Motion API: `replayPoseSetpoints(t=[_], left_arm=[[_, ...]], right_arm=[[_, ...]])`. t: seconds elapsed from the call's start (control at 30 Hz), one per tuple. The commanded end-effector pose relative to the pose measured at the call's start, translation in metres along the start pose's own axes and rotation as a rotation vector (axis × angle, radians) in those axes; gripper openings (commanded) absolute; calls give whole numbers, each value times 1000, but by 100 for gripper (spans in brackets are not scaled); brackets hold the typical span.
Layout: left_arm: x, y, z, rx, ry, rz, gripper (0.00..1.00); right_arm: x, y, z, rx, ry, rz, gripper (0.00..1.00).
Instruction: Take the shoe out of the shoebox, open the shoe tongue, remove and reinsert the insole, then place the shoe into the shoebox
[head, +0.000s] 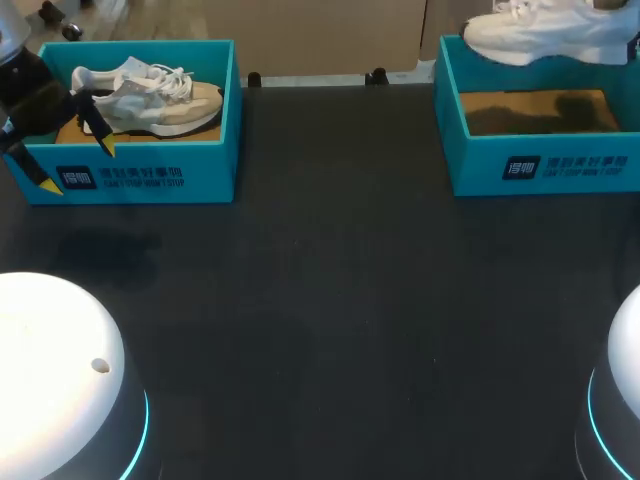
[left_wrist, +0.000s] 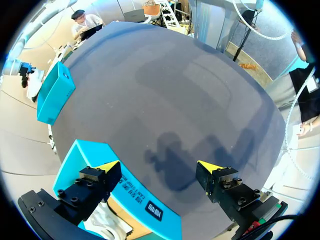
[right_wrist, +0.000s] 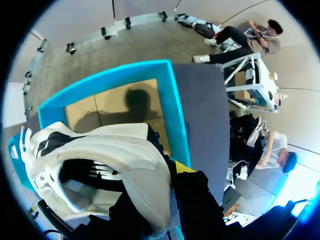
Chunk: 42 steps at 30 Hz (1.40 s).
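On the table (head: 330, 300), the left box (head: 150, 178) at 10 o'clock holds the grey shoe (head: 150, 100); the right box (head: 545, 165) at 2 o'clock is empty, with the white shoe (head: 550, 35) aloft over its far wall. The right gripper (right_wrist: 172, 172) is clenched on the white shoe's collar; the left gripper (left_wrist: 159, 167) is released, fingers wide, at the left box's near wall. Judged step: placing of the white shoe into the right box; the next move calls for lowering it to the cardboard floor of the right box.
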<state>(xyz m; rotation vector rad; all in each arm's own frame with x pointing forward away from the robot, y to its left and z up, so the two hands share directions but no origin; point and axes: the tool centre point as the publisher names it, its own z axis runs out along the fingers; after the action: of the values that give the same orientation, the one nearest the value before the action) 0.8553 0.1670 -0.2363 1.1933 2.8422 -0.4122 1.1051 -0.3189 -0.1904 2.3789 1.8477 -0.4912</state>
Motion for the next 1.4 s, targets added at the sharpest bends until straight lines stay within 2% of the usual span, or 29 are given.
replayPoseSetpoints(t=[0.03, 0.43, 0.5, 0.6, 0.63, 0.67, 0.73, 1.1, 1.13, 1.17, 1.4], left_arm=[[1, 0, 0, -3, 1, 0, 100], [1, 0, 0, -3, 1, 0, 100], [1, 0, 0, -3, 1, 0, 100], [1, 0, 0, -3, 1, 0, 100], [1, 0, 0, -3, 1, 0, 100], [1, 0, 0, -3, 1, 0, 100], [1, 0, 0, -3, 1, 0, 100], [1, 0, 0, -3, 1, 0, 100], [1, 0, 0, -3, 1, 0, 100], [1, 0, 0, -3, 1, 0, 100], [1, 0, 0, -3, 1, 0, 100]], right_arm=[[8, -19, 12, -86, -63, 33, 0], [8, -19, 12, -86, -63, 33, 0], [6, -16, 19, -95, -97, 41, 0], [1, -16, 29, -129, -125, 36, 0], [0, -18, 31, -182, -108, 20, 0], [0, -19, 33, -171, -130, 32, 0], [0, -23, 37, -223, -102, 19, 0], [0, -26, 40, -231, -88, 12, 0], [2, -24, 40, -243, -128, 13, 0], [2, -22, 42, -276, -108, -2, 0], [-4, -17, 67, -298, -66, -10, 0]])
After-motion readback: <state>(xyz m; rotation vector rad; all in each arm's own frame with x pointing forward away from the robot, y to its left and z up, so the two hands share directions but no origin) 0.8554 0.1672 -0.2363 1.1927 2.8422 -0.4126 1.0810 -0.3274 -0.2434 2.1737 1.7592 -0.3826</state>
